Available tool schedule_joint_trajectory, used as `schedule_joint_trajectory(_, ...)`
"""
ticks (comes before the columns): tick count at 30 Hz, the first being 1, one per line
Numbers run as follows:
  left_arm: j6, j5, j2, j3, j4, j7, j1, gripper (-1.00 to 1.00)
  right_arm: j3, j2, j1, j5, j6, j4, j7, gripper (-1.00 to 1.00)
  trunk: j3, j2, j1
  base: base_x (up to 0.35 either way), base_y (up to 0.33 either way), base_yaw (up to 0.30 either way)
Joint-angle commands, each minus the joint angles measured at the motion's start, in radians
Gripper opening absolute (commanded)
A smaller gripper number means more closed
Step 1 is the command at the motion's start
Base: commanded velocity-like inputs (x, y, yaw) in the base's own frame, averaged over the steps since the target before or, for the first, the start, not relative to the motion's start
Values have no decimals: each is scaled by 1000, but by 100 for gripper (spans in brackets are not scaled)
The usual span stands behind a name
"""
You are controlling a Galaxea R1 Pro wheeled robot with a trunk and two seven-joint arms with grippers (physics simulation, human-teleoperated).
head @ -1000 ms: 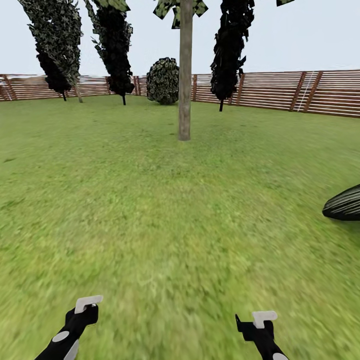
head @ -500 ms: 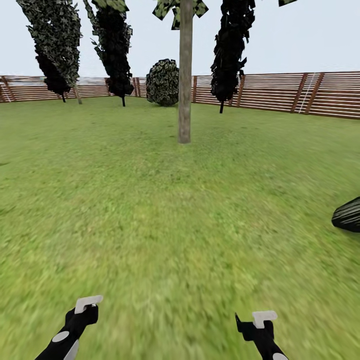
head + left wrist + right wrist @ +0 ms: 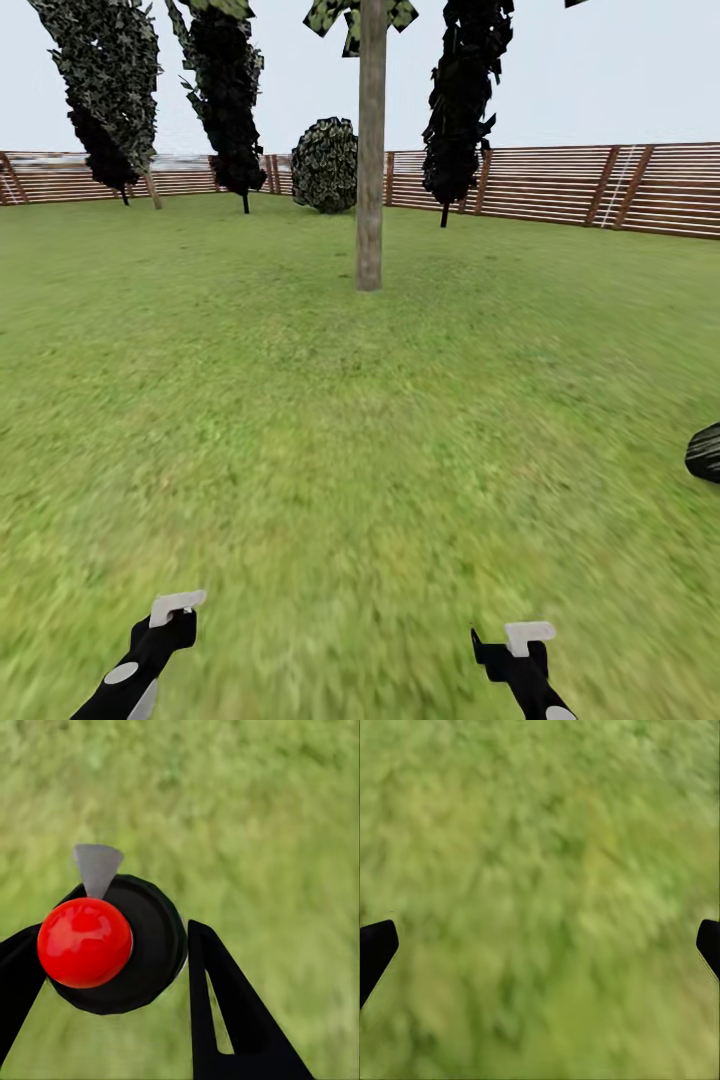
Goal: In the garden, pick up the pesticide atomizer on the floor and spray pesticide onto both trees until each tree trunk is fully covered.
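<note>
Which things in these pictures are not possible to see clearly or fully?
- Tree: crown cut by the head view's top edge.
- Dark striped object: cut by the right edge; identity unclear.
- Black object with red ball, left wrist view, between the left claw's fingers: contact unclear.
- Grass: blurred.

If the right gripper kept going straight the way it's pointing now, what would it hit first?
Most likely just the grass lawn: nothing lies between the right gripper's wide-apart fingers and it, though depth is unclear.
</note>
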Motion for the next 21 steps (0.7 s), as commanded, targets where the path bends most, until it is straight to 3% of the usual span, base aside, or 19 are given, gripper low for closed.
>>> schedule_joint_trajectory(1,-3,9,0,-2,1,1,0,-100,0,-1,-1,3,-3,1,0,100,-1,0,0,337,0,0)
schedule_joint_trajectory(21,-3,9,0,-2,2,1,0,-100,-1,-2,-1,3,-3,1,0,100,-1,0,0,337,0,0)
